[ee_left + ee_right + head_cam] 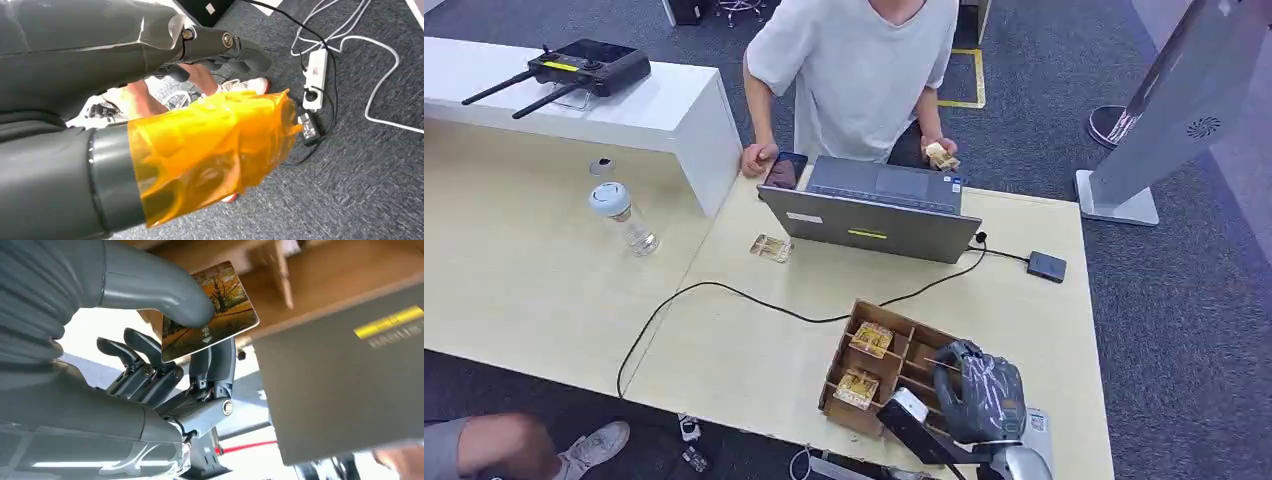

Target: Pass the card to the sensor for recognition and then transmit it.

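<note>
My right hand point(979, 392) hovers over the near right part of a wooden compartment box point(894, 400) at the table's front edge. In the right wrist view this hand point(150, 365) pinches a card point(220, 315) with an autumn-tree picture between thumb and fingers. More cards lie in the box point(871, 338), and another card point(771, 248) lies on the table by the laptop. A small black sensor point(1046, 266) sits on the table to the right of the laptop, on a cable. My left hand point(210, 150) hangs over the floor with an orange wrap that hides only its thumb.
A grey laptop point(874, 212) stands open mid-table with a person point(854, 70) behind it, whose hand holds cards point(940, 155). A black cable point(724, 292) crosses the table. A bottle point(624, 215) stands at the left. A kiosk stand point(1164, 110) is on the floor at the far right.
</note>
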Available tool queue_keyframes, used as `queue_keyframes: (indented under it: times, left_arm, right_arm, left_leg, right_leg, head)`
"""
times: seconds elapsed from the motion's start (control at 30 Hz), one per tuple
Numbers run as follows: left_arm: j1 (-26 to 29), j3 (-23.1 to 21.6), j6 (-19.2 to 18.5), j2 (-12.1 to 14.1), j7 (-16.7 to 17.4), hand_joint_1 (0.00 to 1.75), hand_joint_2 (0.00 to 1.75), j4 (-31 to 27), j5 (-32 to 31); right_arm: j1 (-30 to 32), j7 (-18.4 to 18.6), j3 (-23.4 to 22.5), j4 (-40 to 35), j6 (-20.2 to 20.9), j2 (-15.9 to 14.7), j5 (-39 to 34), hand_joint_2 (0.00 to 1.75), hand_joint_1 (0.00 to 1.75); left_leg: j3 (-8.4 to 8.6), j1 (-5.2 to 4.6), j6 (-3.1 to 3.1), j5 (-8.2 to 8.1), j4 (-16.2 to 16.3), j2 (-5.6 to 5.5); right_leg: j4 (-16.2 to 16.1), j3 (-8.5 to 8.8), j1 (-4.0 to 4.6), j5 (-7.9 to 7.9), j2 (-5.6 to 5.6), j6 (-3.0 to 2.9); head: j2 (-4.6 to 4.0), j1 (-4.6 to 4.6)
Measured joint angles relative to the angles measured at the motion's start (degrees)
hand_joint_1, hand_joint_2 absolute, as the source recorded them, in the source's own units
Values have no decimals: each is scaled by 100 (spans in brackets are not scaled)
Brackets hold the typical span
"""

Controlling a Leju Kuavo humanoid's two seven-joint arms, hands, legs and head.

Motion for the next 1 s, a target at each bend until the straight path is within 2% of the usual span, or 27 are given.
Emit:
queue_keyframes:
  times: [0.53,1.0]
  left_arm:
    - [10,28,74,0,-85,0,0,0,76]
    - [7,37,70,0,-96,0,0,0,-13]
  right_arm:
    - [50,-424,0,-1252,-61,17,-13,175,175]
    - [-137,-505,2,-1488,-33,28,-135,175,175]
  left_leg:
    - [-1,0,0,0,0,0]
    - [-1,0,0,0,0,0]
  right_leg:
    - [0,1,0,0,0,0]
    - [0,0,0,0,0,0]
  head:
    - [0,0]
    - [0,0]
